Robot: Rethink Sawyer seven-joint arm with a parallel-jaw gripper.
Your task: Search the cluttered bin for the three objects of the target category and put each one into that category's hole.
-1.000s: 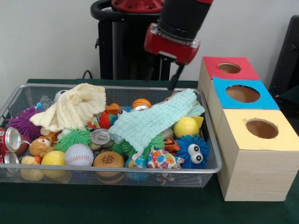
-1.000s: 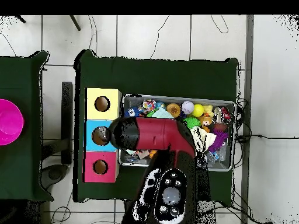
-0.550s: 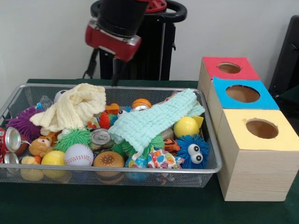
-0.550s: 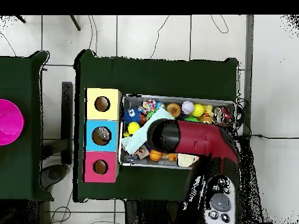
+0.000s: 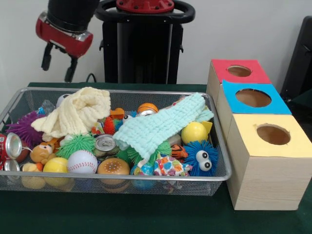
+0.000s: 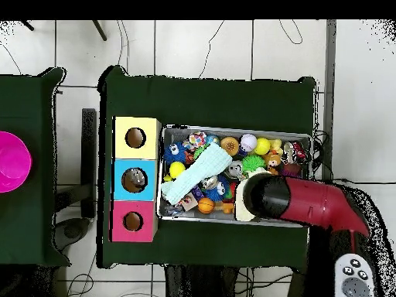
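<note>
My gripper [image 5: 58, 64] hangs open and holds nothing, high above the far left corner of the wire bin [image 5: 217, 146]. The bin holds a cream cloth [image 5: 75, 112], a mint cloth [image 5: 161, 126], a yellow ball [image 5: 194, 132], a baseball [image 5: 82, 161], a small basketball [image 5: 147, 107], a blue fuzzy toy with eyes [image 5: 201, 157], a drink can [image 5: 105, 143] and a burger toy [image 5: 113, 166]. Beside the bin stand a red box [image 5: 239, 71], a blue box [image 5: 253, 98] and a yellow box [image 5: 273, 134], each with a round hole. In the overhead view the arm [image 6: 298, 203] hides one end of the bin [image 6: 232, 129].
A green spiky ball [image 5: 75, 143], a purple spiky ball [image 5: 23, 127], a teddy [image 5: 41, 152] and a second can [image 5: 12, 145] crowd the bin's left end. The overhead view shows a pink bowl [image 6: 11, 161] on a separate table beyond the boxes [image 6: 135, 179].
The arm has swung from over the bin's end beside the boxes across to its opposite end. The gripper stays empty. Nothing in the bin has moved.
</note>
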